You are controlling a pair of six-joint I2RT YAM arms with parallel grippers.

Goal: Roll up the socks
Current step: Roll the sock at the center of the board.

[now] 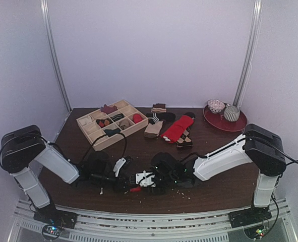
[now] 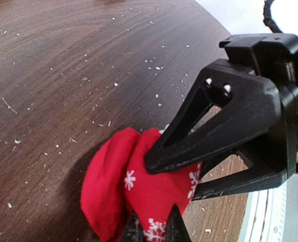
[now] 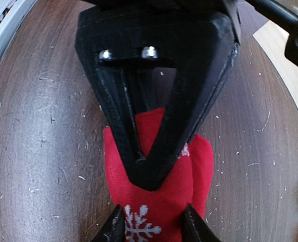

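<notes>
A red sock point(image 2: 113, 196) with white snowflakes is bunched into a thick bundle on the dark wooden table point(image 2: 63, 75) near its front edge. My left gripper point(image 2: 154, 229) is shut on one end of it, its fingers pinching the fabric. My right gripper point(image 3: 154, 227) faces it from the other side, its fingers closed on the bundle's two flanks. In the top view both grippers meet at the front centre, with a sliver of the red sock point(image 1: 134, 189) showing. A cream sock point(image 1: 153, 129) lies at the back in a pile.
A wooden compartment box point(image 1: 96, 132) with small items stands at the back left. Beside the cream sock lie a plain red sock point(image 1: 178, 128) and darker socks. A red plate point(image 1: 238, 125) with two bowls sits at the back right. Lint specks dot the table.
</notes>
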